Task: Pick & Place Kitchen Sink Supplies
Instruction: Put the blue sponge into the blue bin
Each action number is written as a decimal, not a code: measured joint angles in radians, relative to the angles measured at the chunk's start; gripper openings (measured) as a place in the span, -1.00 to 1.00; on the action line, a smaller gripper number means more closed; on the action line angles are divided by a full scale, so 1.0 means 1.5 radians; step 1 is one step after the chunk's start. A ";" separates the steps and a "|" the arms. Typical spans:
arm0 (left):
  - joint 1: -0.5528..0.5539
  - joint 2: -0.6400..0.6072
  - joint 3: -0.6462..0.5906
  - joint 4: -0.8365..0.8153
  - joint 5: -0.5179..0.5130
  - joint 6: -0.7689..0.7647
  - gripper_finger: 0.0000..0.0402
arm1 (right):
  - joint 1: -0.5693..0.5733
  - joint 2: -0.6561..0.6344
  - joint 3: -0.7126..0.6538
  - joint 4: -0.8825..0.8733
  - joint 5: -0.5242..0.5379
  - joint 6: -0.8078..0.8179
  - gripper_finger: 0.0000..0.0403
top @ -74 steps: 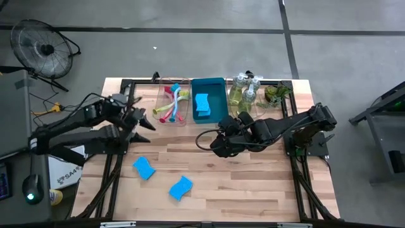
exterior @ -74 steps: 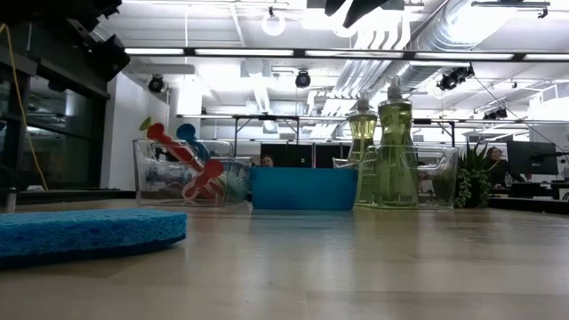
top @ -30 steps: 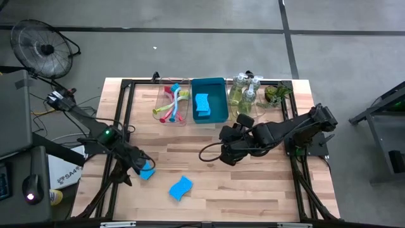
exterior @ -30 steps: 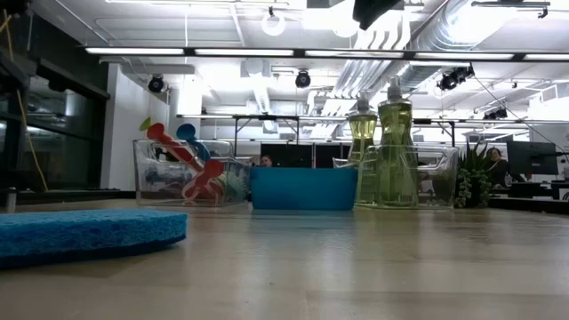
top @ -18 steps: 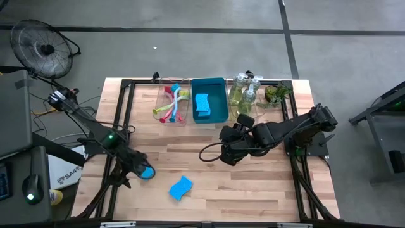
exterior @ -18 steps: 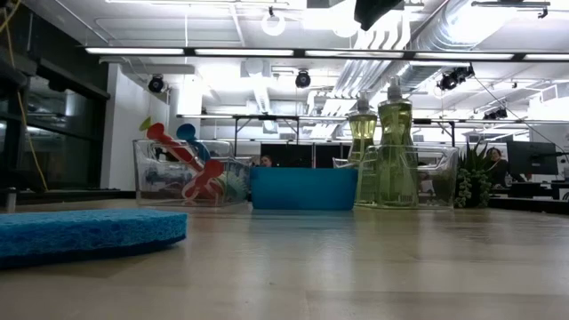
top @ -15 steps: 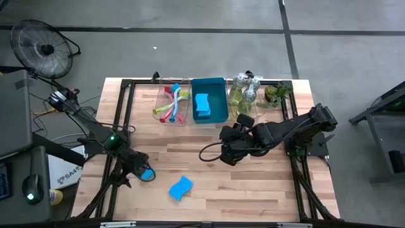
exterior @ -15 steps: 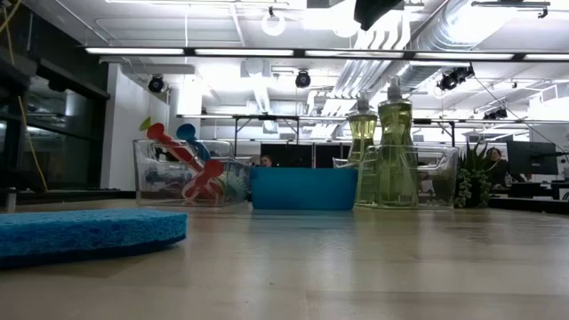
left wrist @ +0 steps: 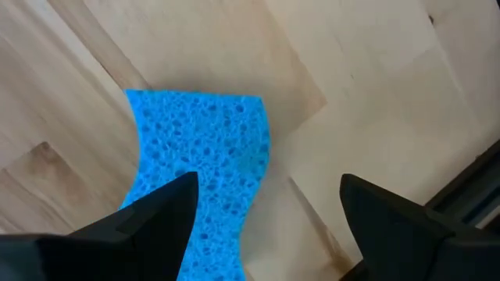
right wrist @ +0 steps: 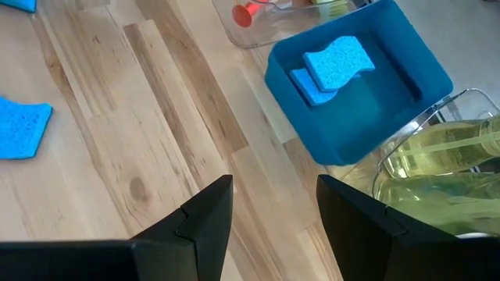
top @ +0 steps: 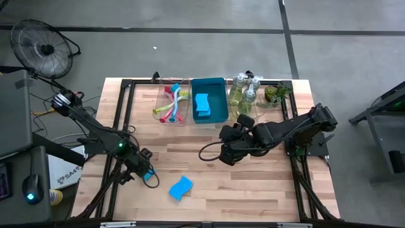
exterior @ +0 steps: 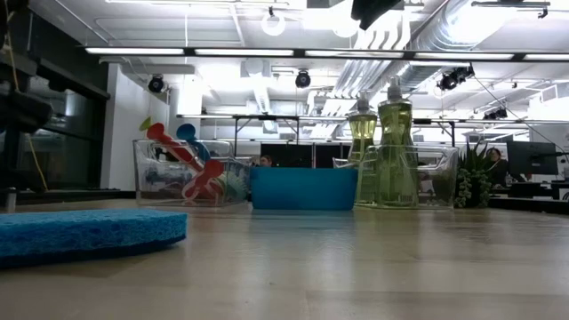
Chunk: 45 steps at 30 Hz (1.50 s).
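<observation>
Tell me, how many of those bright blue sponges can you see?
4. Two lie stacked in the blue bin: upper sponge, lower sponge. One sponge lies loose on the table. One more sponge sits under the open left gripper.

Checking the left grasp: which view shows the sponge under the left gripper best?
Left wrist view: the sponge shows clearly, between open fingers. High view: left gripper mostly hides it. The low and right wrist views show sponges, unclear which.
</observation>
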 joint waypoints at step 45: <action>0.000 0.091 0.000 0.000 -0.134 0.209 0.93 | 0.000 0.000 0.000 0.005 0.013 0.049 -0.10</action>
